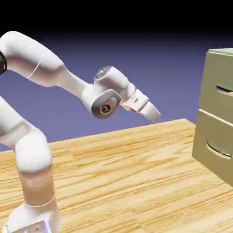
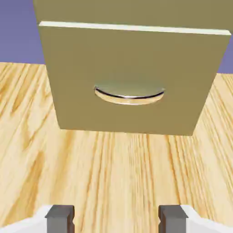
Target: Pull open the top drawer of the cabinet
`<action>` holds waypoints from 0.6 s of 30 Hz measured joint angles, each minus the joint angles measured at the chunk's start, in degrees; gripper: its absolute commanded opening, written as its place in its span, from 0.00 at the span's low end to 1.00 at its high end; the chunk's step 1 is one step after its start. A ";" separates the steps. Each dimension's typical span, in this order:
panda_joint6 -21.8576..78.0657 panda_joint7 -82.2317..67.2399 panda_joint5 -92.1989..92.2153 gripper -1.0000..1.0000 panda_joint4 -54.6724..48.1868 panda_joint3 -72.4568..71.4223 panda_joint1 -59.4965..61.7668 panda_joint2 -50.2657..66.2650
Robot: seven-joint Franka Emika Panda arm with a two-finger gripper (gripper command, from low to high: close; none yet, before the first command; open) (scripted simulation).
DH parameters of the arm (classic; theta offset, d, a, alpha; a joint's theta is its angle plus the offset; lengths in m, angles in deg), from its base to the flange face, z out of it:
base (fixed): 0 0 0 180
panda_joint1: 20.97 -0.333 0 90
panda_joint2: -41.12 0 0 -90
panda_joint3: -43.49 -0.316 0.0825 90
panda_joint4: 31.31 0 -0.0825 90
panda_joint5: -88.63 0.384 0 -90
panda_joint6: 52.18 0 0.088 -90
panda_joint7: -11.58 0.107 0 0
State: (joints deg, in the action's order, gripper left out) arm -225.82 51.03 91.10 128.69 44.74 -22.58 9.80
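The olive-tan cabinet (image 1: 217, 123) stands at the exterior view's right edge, cut off by the frame. Its top drawer (image 1: 219, 84) shows a curved grey handle (image 1: 224, 89) over a dark recess. My gripper (image 1: 154, 115) hangs in the air well to the left of the cabinet, pointing toward it and slightly down, apart from it. In the hand view my gripper (image 2: 116, 219) is open, its grey fingertips (image 2: 60, 217) wide apart with nothing between them. That view is centred on the lower drawer front (image 2: 132, 59) and its handle (image 2: 129, 93); only a strip of cabinet (image 2: 127, 10) shows above it.
The lower drawer front (image 1: 214, 148) stands slightly proud of the top one. A light wooden table (image 1: 127, 182) stretches between the arm's base and the cabinet. The white arm (image 1: 41, 63) arches over from the lower left.
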 measured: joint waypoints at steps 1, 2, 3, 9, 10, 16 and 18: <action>0.30 -2.49 2.05 0.50 -0.83 1.04 -0.77 1.11; 0.61 -4.98 4.10 0.50 -1.66 2.08 -1.53 2.21; 0.91 -7.48 6.15 0.50 -2.49 3.11 -2.30 3.32; 2.74 -22.43 18.46 0.50 -7.47 9.34 -6.90 9.95; 3.04 -24.92 20.51 0.50 -8.29 10.38 -7.67 11.06; 4.87 -39.87 32.82 0.50 -13.27 16.60 -12.27 17.69; 5.47 -44.85 36.93 0.50 -14.93 18.68 -13.80 19.90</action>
State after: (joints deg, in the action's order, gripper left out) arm -220.34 6.18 128.03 113.76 63.42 -36.38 29.70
